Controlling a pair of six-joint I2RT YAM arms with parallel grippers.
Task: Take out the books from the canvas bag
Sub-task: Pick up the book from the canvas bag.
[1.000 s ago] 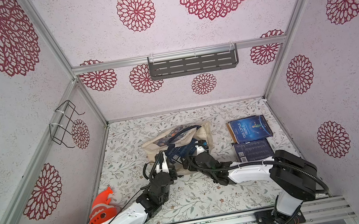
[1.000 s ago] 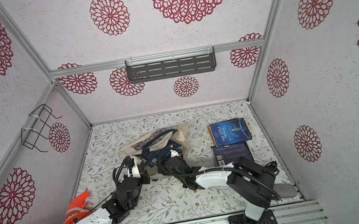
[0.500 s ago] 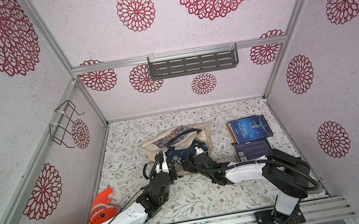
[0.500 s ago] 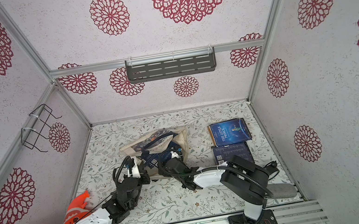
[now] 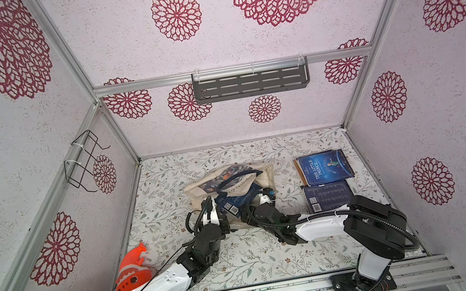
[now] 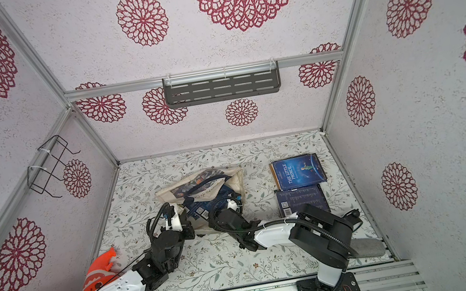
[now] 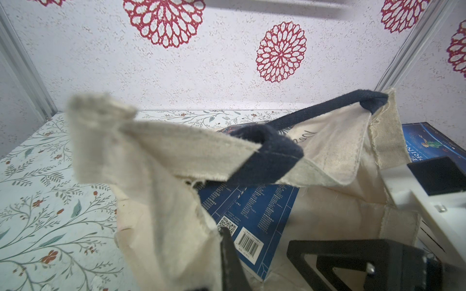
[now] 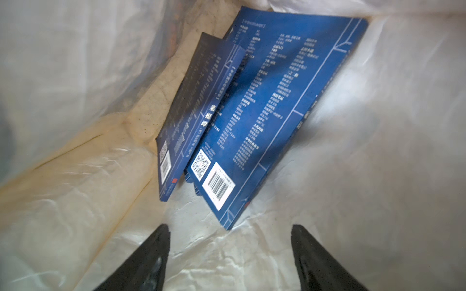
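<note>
The right gripper [image 8: 230, 241] had its jaws wide apart with nothing between them, inside the mouth of the canvas bag [image 8: 75, 201]. Just ahead of its fingertips, and not touching them, two dark blue books lay on the bag's pale lining. The nearer book [image 8: 277, 105] showed its back cover, with a white barcode label and a square code at the corner closest to the jaws. The second book [image 8: 196, 108] lay partly on top of it, with its own labels at the same end.

The left gripper [image 7: 227, 241] was closed, pinching the cloth of the bag's near rim and holding that edge up off the table [image 5: 243, 261]. The mouth of the bag gaped. Beneath the raised rim and a navy strap [image 7: 267, 153], one blue book [image 7: 252, 214] lay inside the bag, its barcode corner close beside the closed jaws.

In both top views the two grippers were side by side at the bag's near opening.

Two more books lay flat on the flowered table outside the bag, on the robot's right and well apart from both grippers. The face-up book [image 5: 322, 167], titled "The Little Prince", was the farther from the robot. The face-down book [image 5: 327, 196] lay just beside it on the nearer side, its near edge partly hidden by the right arm [image 5: 323, 227].
</note>
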